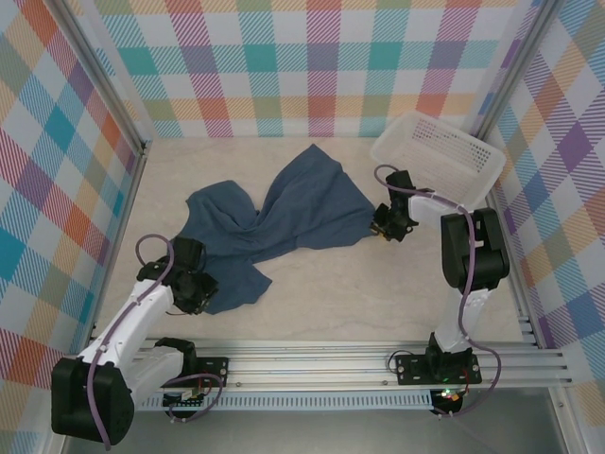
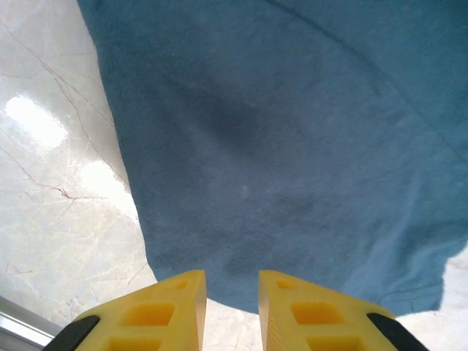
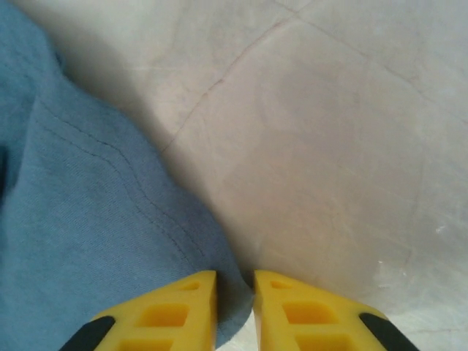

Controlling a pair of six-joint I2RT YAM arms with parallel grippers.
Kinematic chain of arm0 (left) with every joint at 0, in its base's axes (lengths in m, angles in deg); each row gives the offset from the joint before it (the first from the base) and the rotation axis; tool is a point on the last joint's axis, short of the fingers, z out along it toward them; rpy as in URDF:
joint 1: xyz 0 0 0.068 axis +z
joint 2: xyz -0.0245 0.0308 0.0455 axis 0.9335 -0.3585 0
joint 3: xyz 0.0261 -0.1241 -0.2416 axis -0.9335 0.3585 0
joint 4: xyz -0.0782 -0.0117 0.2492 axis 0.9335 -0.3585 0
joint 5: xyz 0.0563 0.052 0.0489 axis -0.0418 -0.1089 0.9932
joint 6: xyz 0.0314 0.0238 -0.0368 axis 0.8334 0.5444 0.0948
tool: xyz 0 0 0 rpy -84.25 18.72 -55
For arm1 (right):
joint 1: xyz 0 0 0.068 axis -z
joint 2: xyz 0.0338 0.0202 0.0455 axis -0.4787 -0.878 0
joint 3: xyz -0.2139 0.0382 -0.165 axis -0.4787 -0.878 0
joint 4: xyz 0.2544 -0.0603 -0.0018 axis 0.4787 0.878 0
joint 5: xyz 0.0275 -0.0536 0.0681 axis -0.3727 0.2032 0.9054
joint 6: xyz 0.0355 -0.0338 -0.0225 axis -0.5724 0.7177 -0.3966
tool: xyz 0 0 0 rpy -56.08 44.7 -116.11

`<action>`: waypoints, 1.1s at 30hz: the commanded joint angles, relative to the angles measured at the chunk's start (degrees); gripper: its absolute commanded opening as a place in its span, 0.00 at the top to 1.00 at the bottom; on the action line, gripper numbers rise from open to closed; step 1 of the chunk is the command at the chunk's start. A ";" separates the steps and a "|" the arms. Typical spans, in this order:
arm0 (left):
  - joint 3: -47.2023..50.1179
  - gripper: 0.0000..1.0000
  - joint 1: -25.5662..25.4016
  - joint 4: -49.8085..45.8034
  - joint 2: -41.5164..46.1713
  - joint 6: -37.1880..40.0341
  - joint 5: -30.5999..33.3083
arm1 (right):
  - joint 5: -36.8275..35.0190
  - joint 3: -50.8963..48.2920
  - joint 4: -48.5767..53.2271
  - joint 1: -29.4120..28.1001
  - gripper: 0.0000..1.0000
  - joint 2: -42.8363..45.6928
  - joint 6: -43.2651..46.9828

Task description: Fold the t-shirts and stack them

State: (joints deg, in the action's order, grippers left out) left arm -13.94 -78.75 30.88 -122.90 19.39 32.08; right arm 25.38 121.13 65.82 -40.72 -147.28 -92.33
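Nearest the overhead camera, an aluminium rail (image 1: 359, 364) carrying both arm bases was seen, well to the near side of the t-shirt (image 1: 293, 203). The dark teal-blue t-shirt was laid out crumpled on the pale desk (image 1: 378, 293), twisted at its middle. The left fingers (image 1: 196, 291) were placed over the t-shirt's near left corner, and the right fingers (image 1: 386, 225) were set at its right corner. A white perforated basket (image 1: 444, 156) was stood near the t-shirt's far right side.

In the left wrist view, the yellow left fingers (image 2: 196, 287) were seen slightly parted, with nothing gripped between them. The t-shirt (image 2: 278, 146) was spread flat beyond their tips, and the glossy marbled desk (image 2: 58, 183) was exposed to the t-shirt's left.

In the right wrist view, the right fingers (image 3: 205, 289) were held almost together, and a corner of the t-shirt (image 3: 88, 241), by its stitched hem, was seen just under their tips, not yet gripped. The bare desk (image 3: 329, 146) was shown to the right of the t-shirt.
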 commanded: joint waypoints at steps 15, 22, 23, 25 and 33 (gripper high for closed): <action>-4.03 1.00 -1.69 3.69 -11.91 0.34 10.30 | -2.73 -1.15 19.43 -2.73 1.00 20.32 -1.51; -6.39 1.00 -1.67 2.73 -12.19 1.96 10.58 | 2.61 -3.46 31.92 -2.93 1.00 25.51 -0.37; -6.61 1.00 -1.67 2.62 -12.36 2.15 10.52 | 3.24 -4.71 31.85 -2.92 1.00 25.54 -0.29; -7.04 1.00 -1.68 2.53 -12.55 2.18 10.46 | 2.76 -6.58 30.47 -2.91 0.87 23.97 0.50; -8.56 0.92 -1.79 -0.57 -10.52 3.71 7.53 | -6.31 -4.82 26.21 -2.56 0.66 19.69 3.10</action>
State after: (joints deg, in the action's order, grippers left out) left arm -20.70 -79.84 34.43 -135.03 21.70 40.56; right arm 21.44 115.51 92.18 -43.54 -128.96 -90.06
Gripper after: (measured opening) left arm 0.069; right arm 0.356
